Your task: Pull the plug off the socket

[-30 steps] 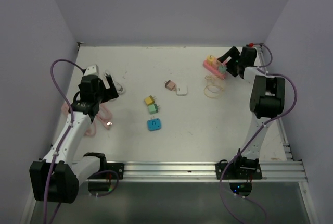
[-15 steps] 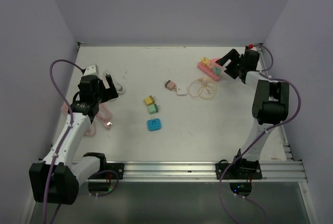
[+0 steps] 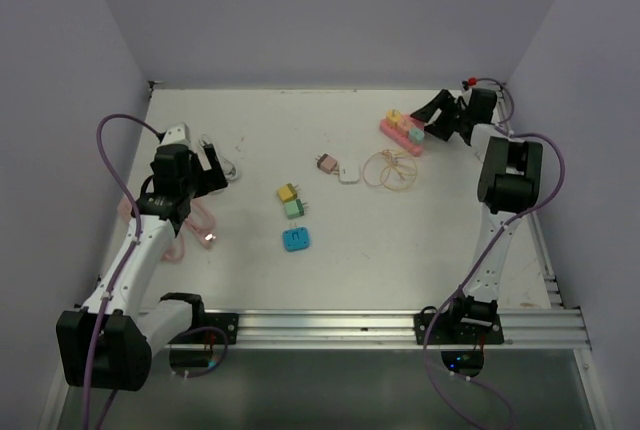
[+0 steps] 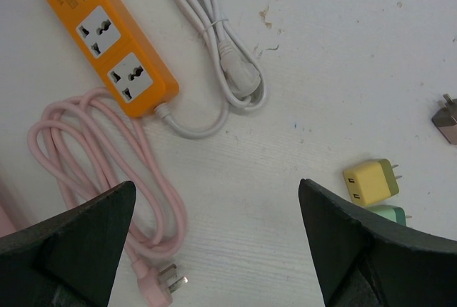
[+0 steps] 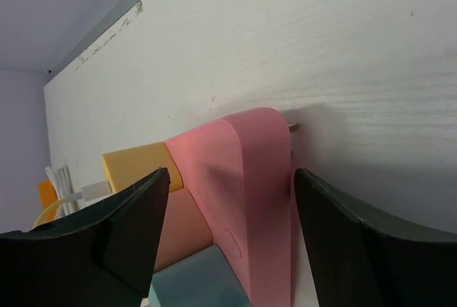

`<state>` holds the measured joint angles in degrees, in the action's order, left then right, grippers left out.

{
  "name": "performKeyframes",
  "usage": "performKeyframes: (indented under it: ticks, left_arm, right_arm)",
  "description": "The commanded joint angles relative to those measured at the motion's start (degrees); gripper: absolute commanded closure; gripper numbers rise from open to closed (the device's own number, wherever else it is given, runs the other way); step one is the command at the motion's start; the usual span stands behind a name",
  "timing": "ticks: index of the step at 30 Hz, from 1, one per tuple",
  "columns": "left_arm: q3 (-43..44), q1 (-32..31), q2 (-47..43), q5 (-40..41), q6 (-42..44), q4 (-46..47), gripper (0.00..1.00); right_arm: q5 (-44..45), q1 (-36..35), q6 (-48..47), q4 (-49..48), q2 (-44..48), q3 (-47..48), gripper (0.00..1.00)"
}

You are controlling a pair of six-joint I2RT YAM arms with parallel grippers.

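Pink socket (image 5: 246,193) btwn right hand (image 5: 228,175) fingers (image 5: 357,250)

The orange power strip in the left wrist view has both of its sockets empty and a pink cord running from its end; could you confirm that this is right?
Not quite: the cord running from the end of the orange power strip is the white cord, not a pink one. The pink cable only lies coiled beside the strip. Both sockets are indeed empty, as the left wrist view shows.

Both arms (image 3: 140,250) have white links, black joints (image 3: 512,182) and long looping purple cables (image 3: 100,140).
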<state>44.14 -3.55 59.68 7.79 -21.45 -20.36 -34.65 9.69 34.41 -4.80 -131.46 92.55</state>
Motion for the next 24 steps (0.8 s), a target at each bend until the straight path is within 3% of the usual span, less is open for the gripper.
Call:
performKeyframes:
  ticks: [1, 6, 14, 21, 24]
  left_arm:
    - [0.8, -0.1, 0.2, -0.4, 0.8, 2.6, 0.01]
    - [0.8, -0.1, 0.3, -0.6, 0.8, 2.6, 0.00]
    - [0.8, -0.1, 0.0, -0.8, 0.6, 2.6, 0.01]
    - [0.6, -0.1, -0.3, -2.6, 0.6, 3.0, 0.00]
    - [0.3, -0.1, -0.3, -3.9, 0.6, 3.2, 0.00]
  right_arm:
    - [-5.9, -0.2, -0.8, 0.6, -2.0, 3.5, 0.26]
    - [-7.9, -0.2, -0.6, -1.0, -2.8, 1.6, 0.33]
    - [-8.3, -0.2, 0.0, -6.1, 1.9, -5.4, 0.63]
    - [-6.3, -0.4, 3.0, -15.7, 13.0, -22.4, 0.88]
    - [-6.0, -0.4, 3.1, -19.0, 18.4, -30.5, 0.93]
